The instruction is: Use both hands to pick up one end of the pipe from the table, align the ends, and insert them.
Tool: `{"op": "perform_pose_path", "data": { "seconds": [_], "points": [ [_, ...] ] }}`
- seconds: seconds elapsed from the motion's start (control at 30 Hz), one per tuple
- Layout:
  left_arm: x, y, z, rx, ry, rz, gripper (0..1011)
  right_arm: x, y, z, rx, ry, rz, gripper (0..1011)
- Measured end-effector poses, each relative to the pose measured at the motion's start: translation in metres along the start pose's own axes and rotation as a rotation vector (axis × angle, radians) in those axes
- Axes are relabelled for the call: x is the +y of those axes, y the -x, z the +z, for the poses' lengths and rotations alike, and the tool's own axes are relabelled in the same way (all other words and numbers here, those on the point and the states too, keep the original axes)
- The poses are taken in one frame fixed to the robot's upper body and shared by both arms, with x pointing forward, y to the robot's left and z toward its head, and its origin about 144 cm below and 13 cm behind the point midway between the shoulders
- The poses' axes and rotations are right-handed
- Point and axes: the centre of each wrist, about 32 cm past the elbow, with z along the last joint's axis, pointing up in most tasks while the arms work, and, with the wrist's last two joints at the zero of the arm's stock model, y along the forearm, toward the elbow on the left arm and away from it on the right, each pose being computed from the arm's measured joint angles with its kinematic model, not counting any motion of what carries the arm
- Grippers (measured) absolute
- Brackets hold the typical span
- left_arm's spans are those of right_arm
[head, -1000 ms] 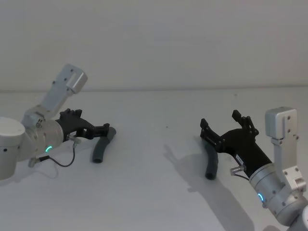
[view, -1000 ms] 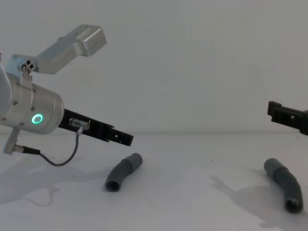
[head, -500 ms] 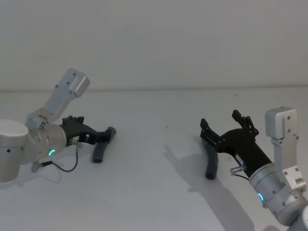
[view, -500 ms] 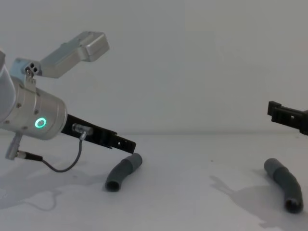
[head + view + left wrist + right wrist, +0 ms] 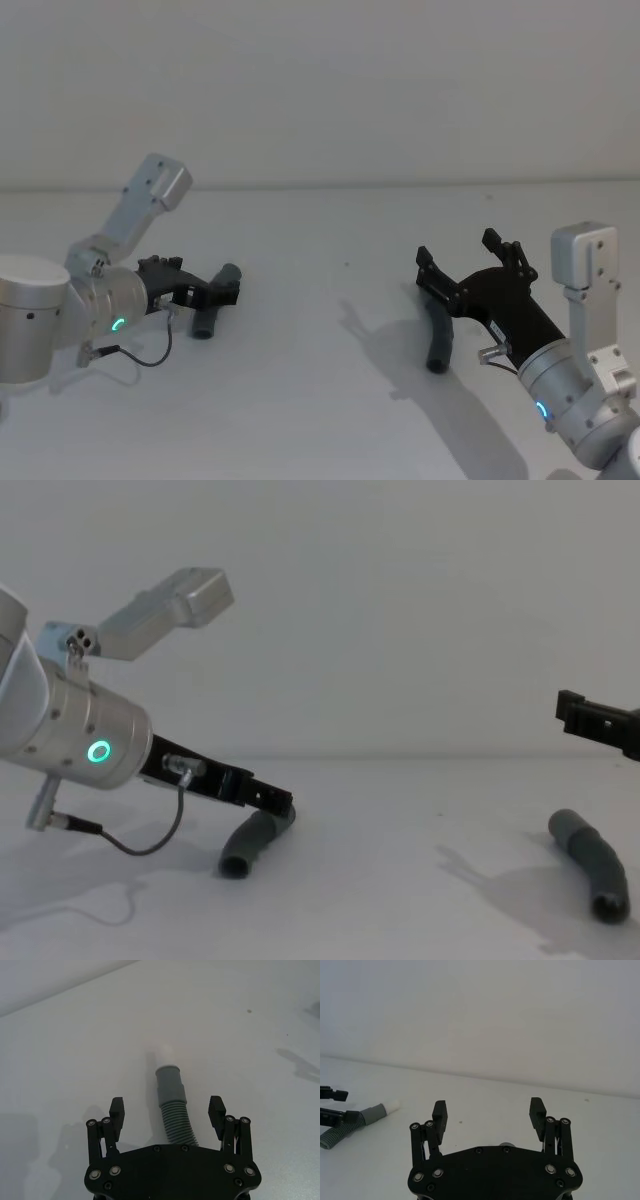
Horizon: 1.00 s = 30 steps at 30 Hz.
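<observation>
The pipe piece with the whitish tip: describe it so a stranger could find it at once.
On the white table, look to the robot's left, where the open left hand straddles a dark grey ribbed pipe piece. Unlike the other piece lying near the right hand, it ends in a narrower whitish tip beyond its smooth cuff.

Two pipe pieces, dark grey, slightly bent, ribbed middles, smooth cuffs, both flat on white bench [image 5: 320, 410], well apart.

Left piece [image 5: 206, 322]: at 9 o'clock on bench, long axis 7 to 1 o'clock. Far cuff carries narrower whitish tip [image 5: 165, 1055]; near end open. Ribbed middle sits between spread fingers of left hand [image 5: 167, 1109]; contact unclear.

Right piece [image 5: 440, 340]: at 4 o'clock, open end toward 6 o'clock, far end beneath right hand [image 5: 458, 248], hand spread wide, apart from pipe.
</observation>
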Motion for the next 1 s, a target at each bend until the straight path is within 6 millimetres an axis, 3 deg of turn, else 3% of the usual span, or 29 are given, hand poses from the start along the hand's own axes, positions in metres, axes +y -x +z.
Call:
{"op": "perform_pose_path", "data": {
  "seconds": [1.0],
  "points": [
    [-0.019, 0.002, -0.005, -0.040, -0.043, 0.003, 1001, 0.000, 0.000, 0.000, 0.000, 0.000, 0.000, 1000]
  ]
}}
